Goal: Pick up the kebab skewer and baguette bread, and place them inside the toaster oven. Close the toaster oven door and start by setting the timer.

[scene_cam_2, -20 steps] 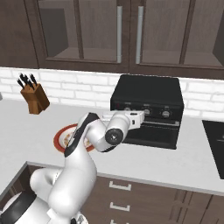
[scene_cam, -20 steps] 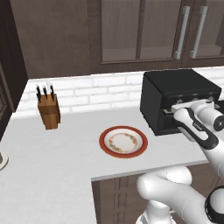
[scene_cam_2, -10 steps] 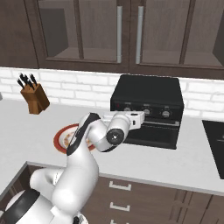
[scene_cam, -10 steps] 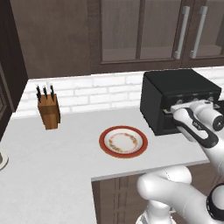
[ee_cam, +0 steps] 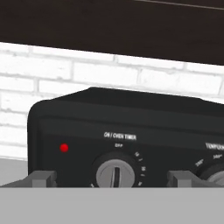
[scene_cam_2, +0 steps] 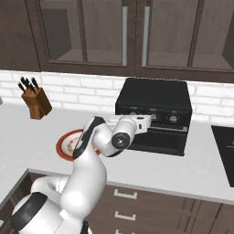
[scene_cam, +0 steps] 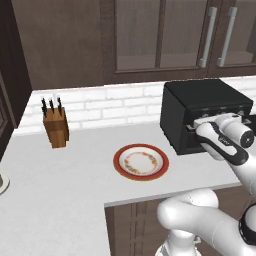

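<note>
The black toaster oven [scene_cam: 205,102] [scene_cam_2: 155,98] stands on the counter against the brick wall, and the toaster oven door [scene_cam_2: 160,140] looks shut. My gripper [scene_cam_2: 148,122] [scene_cam: 192,126] is open and held right at the oven's knob row. In the hand view the grey timer knob [ee_cam: 115,174] sits between my two fingertips [ee_cam: 41,178], centred in my gripper [ee_cam: 111,179], with a red light [ee_cam: 64,148] to its left. The kebab skewer and the baguette bread are hidden.
A red-rimmed plate [scene_cam: 140,161] [scene_cam_2: 68,144] lies bare on the counter left of the oven. A wooden knife block [scene_cam: 55,127] [scene_cam_2: 36,101] stands at the back left. Dark wall cabinets hang above. A black cooktop [scene_cam_2: 225,146] lies right of the oven.
</note>
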